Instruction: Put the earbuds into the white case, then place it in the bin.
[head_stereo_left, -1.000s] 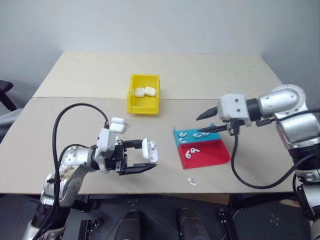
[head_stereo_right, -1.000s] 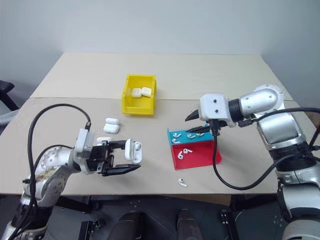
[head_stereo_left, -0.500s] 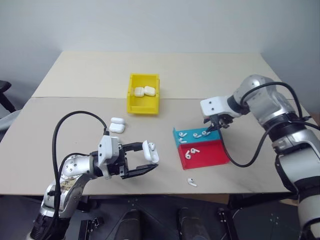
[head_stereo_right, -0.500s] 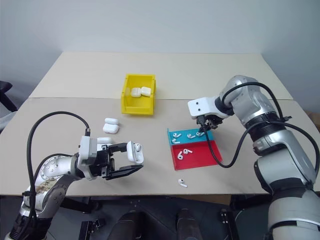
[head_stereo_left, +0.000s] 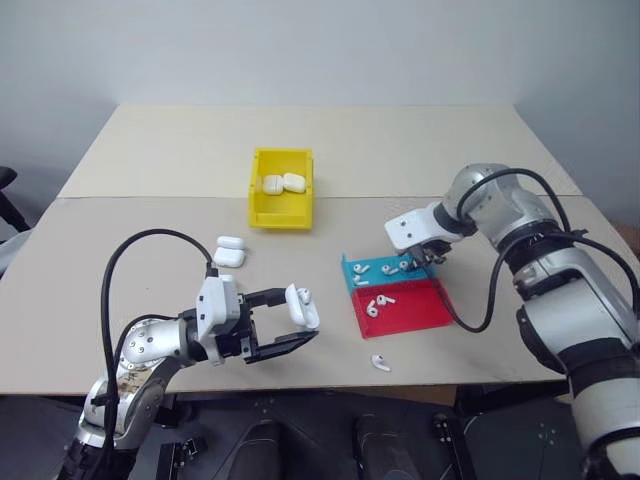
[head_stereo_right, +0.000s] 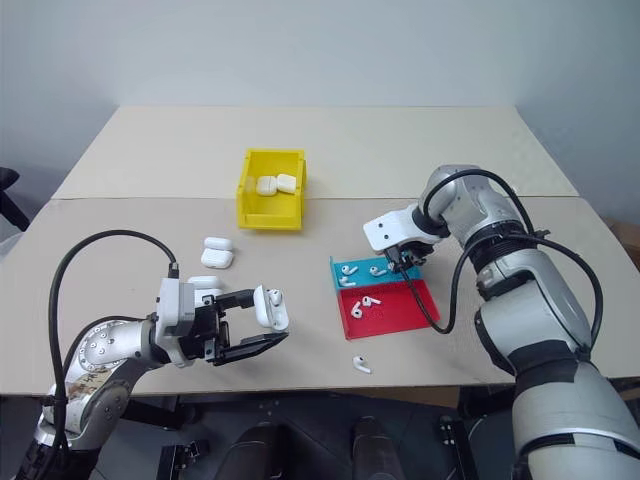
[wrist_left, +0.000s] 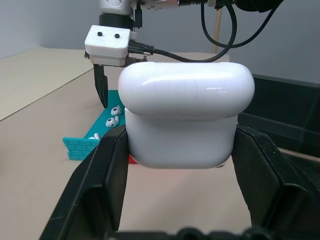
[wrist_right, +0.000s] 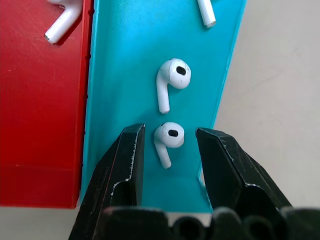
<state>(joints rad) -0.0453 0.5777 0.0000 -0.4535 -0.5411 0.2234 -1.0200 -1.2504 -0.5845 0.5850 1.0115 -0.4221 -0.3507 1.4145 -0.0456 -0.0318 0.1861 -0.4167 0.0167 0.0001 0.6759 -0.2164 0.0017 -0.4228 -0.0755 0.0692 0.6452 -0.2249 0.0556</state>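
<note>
Hovering over the blue tray (head_stereo_left: 385, 270) at the right of the desk (head_stereo_left: 150, 160), the right end effector (head_stereo_left: 428, 258) is seen in the left eye view pointed steeply down, while the left end effector (head_stereo_left: 285, 322) is held level near the front edge, clamped on an open white case (head_stereo_left: 301, 305). The yellow bin (head_stereo_left: 281, 214) is seen well apart from both, toward the far side of the desk, with two cases inside. Two more cases (head_stereo_left: 230, 250) lie beside the left arm, and a stray earbud (head_stereo_left: 381, 363) lies on the desk in front of the red tray (head_stereo_left: 410, 312).

From the right eye view, the same layout is confirmed: the right arm is plainly the nearer one to the earbuds (head_stereo_right: 360, 270).

Through the left wrist view, the white case is shown gripped between both black fingers (wrist_left: 107, 185), its open side turned toward the trays, where the right end effector's fingers are lowered among the earbuds.

Through the right wrist view, the deciding relation is given: one earbud (wrist_right: 168, 141) lies on the blue tray directly between the spread fingers (wrist_right: 125, 175), untouched, its stem running roughly along the fingers' own length and not across the gap. A second earbud (wrist_right: 171, 82) lies just beyond it. A straight descent and closure is judged to be all that is needed.
</note>
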